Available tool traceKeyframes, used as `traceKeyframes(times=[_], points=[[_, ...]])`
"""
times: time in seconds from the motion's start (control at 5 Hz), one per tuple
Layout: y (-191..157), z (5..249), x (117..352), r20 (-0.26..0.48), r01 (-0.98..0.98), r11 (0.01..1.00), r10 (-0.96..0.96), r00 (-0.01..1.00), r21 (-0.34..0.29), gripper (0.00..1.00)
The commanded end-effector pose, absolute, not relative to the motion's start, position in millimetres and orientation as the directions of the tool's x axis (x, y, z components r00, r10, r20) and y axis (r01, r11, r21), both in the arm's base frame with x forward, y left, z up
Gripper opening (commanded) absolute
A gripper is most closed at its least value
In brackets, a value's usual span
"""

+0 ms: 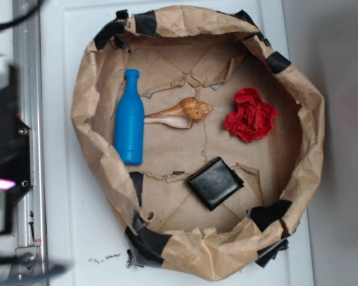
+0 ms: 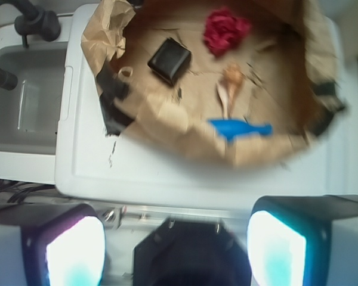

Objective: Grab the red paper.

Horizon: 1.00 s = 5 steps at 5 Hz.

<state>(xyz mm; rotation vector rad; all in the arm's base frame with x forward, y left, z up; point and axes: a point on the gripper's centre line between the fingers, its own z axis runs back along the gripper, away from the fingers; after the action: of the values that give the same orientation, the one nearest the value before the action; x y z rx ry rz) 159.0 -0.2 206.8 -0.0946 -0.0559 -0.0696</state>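
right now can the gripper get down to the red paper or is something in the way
Probably yes. The red paper lies alone and uncovered on the brown paper nest's floor, apart from the seashell and black wallet. The gripper, jaws wide apart, is outside the raised brown paper rim and must pass above it.

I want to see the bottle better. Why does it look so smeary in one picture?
The wrist view is blurred, so the blue bottle smears and the gripper pads glow washed-out; the exterior view is sharper, with the bottle and red paper crisp.
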Motion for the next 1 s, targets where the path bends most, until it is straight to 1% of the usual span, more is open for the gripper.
traceKeyframes(times=[0.0,0.2,0.4,0.6,0.8], points=[[2,149,248,0.354,0.008,0.981,0.063,0.933,-0.195,1.00],[11,123,285,0.448,-0.070,0.973,0.165,0.879,-0.221,1.00],[35,104,313,0.442,-0.124,0.981,0.178,0.879,-0.149,1.00],[67,95,316,0.425,-0.154,0.985,0.174,0.888,-0.080,1.00],[82,80,324,0.395,-0.143,0.990,0.139,0.908,-0.020,1.00]])
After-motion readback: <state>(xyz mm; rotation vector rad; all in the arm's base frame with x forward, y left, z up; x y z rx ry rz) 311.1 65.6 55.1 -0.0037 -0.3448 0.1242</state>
